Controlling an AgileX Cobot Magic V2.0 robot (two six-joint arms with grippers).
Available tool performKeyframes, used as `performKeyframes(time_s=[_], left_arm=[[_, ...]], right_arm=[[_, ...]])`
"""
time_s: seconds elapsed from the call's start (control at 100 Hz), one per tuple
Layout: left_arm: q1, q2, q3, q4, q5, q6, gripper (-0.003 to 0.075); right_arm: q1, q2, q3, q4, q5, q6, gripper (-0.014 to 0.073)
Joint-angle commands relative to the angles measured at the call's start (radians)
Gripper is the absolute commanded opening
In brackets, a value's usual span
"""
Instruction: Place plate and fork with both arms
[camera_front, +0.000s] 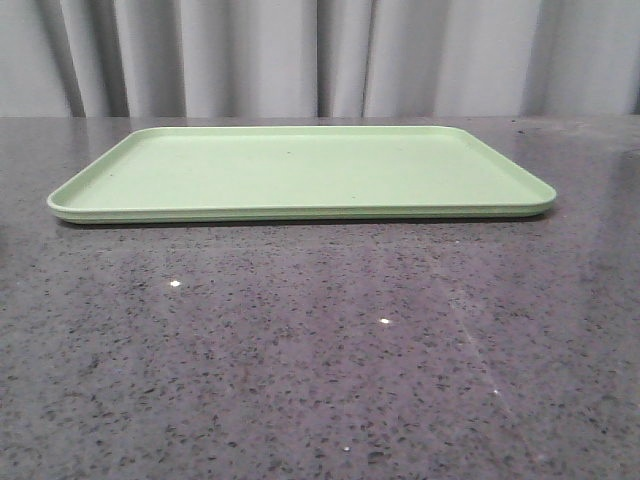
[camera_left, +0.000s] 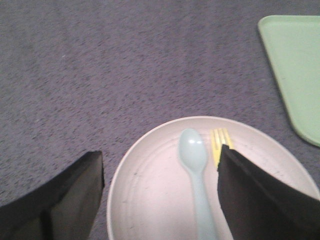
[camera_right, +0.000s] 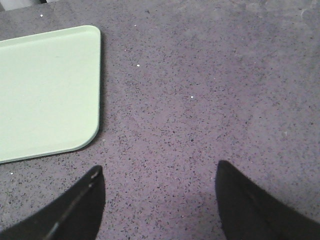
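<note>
In the left wrist view, the pale pink-cream plate (camera_left: 150, 195) lies on the dark speckled table. The yellow fork (camera_left: 219, 142) lies in it, its handle hidden behind one black finger. A pale blue spoon (camera_left: 196, 170) lies beside the fork. My left gripper (camera_left: 161, 172) is open above the plate, one finger over the fork side, the other outside the rim. My right gripper (camera_right: 160, 187) is open and empty over bare table, beside a corner of the light-green tray (camera_right: 45, 90). Plate, fork and both grippers are out of the front view.
The flat rectangular light-green tray (camera_front: 300, 170) lies empty at the middle back of the table; its corner also shows in the left wrist view (camera_left: 295, 65). Grey curtains (camera_front: 320, 55) hang behind the table.
</note>
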Motion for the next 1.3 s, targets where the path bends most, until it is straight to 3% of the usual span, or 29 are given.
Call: performKeyframes(time_s=[0.0, 0.61, 1.29], left_arm=[[0.017, 0.012, -0.034, 0.043, -0.030, -0.035, 0.0471], [0.020, 0.357, -0.034, 0.100, -0.010, -0.069, 0.0456], [0.090, 0.438, -0.034, 0.094, -0.019, -0.075, 0.0454]], right_arm=[[-0.007, 0.007, -0.031, -0.005, -0.065, -0.010, 0.0484], [-0.007, 0.007, -0.031, -0.005, -0.020, -0.010, 0.0484], [-0.007, 0.007, -0.031, -0.005, -0.015, -0.010, 0.0484]])
